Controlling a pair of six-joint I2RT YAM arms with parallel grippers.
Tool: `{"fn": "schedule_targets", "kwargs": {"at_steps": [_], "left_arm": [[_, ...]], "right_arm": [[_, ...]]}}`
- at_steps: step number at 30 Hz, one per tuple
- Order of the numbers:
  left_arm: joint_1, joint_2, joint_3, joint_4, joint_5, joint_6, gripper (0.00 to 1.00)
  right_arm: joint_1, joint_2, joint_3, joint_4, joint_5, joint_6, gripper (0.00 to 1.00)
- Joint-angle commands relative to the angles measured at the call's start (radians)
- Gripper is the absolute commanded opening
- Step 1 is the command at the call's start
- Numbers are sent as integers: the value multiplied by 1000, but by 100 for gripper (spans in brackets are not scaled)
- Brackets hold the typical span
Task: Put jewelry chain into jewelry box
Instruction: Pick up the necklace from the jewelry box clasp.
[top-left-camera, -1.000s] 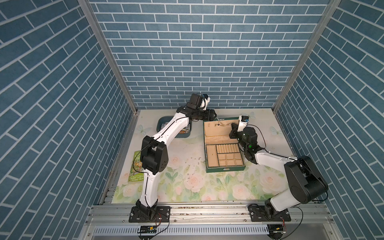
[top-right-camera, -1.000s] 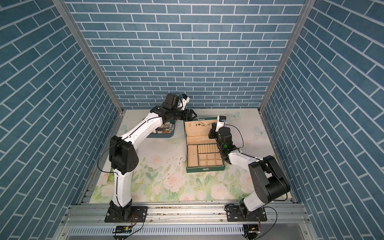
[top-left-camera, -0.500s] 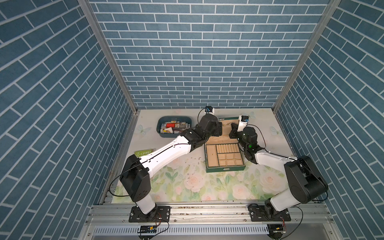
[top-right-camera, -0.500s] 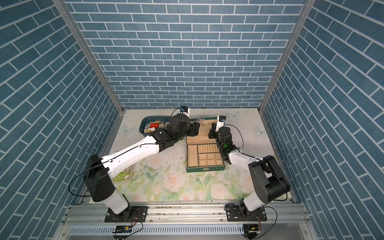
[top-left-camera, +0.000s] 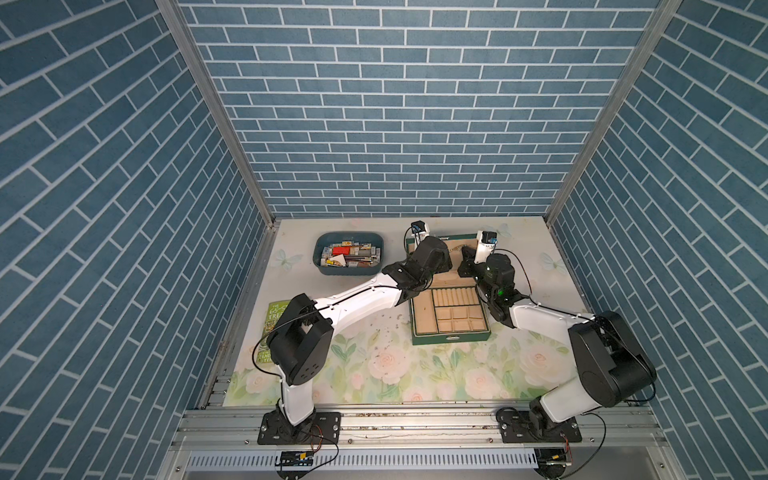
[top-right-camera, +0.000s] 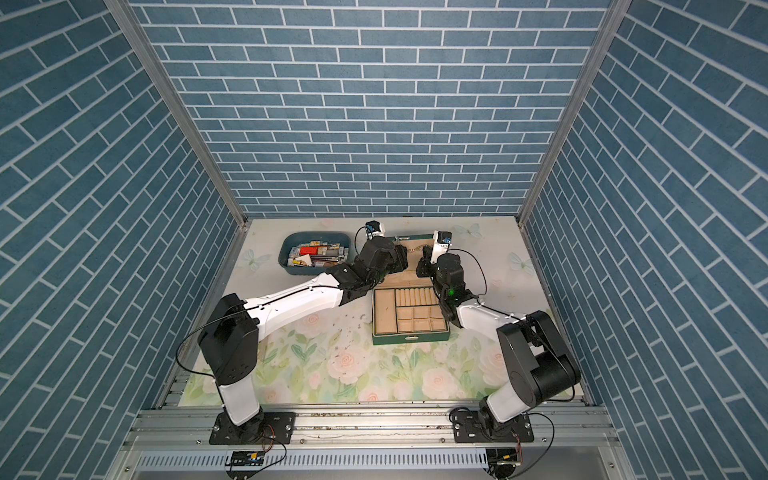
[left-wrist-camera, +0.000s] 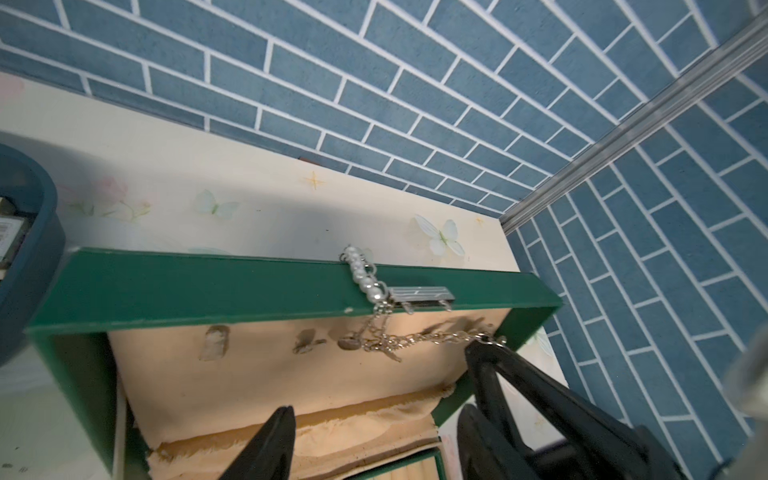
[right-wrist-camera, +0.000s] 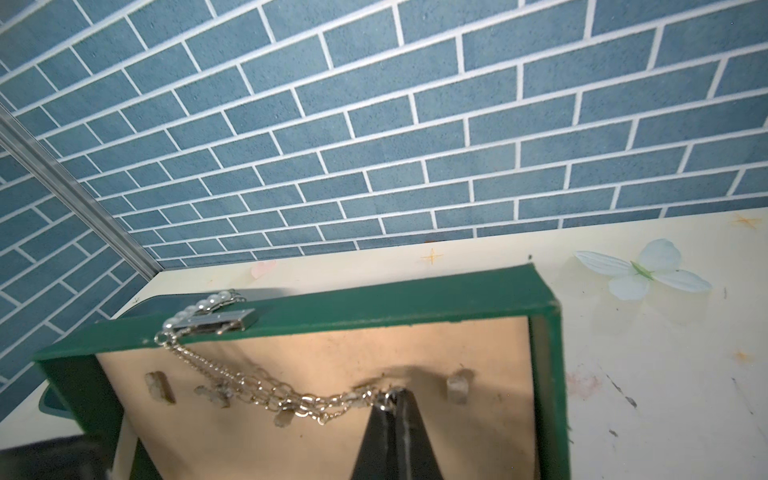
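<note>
Silver links form the jewelry chain (right-wrist-camera: 266, 390), which hangs in a slack, doubled strand across the beige inner face of the raised lid of the jewelry box (right-wrist-camera: 415, 303). Its upper end climbs to the lid's rim and slips behind a silver clasp (right-wrist-camera: 220, 321). How it joins the short row of pearl beads (right-wrist-camera: 203, 305) lying over that rim is hard to make out. A small oval tag (left-wrist-camera: 347, 343) dangles near the middle of the chain, too blurred to read. In both top views the chain is only a faint thread between the two wrists, which cover much of the lid.

The right gripper (right-wrist-camera: 392, 401) is clenched on the chain's lower end, its black tips pressed together in front of the lining, near a fabric hook (right-wrist-camera: 457, 384). The left gripper (left-wrist-camera: 376, 409) hangs low before the lid, its fingers (left-wrist-camera: 274, 440) spread apart with nothing between them. Only their tips enter the left wrist view.

In both top views the box's dark green base lies open on the floral table mat (top-left-camera: 415, 374), showing ring rolls and square compartments. The right arm hides one far corner. A blue tub (top-left-camera: 349, 272) of mixed small items stands apart on the left arm's side. A green book (top-left-camera: 276, 316) lies partly under that arm, its title cut off.
</note>
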Motion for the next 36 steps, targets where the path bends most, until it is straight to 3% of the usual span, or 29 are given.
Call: {"fn": "schedule_targets", "kwargs": {"at_steps": [1, 7, 17, 36], "left_arm": [[11, -12, 30, 23, 9, -23, 64], [18, -193, -81, 71, -78, 42, 65], [51, -459, -253, 101, -169, 73, 68], [54, -583, -346, 77, -187, 88, 71]], "right_arm": [[3, -37, 14, 12, -16, 15, 0], [16, -139, -4, 17, -29, 11, 0], [34, -219, 118, -111, -82, -26, 0], [47, -248, 313, -247, -126, -98, 0]]}}
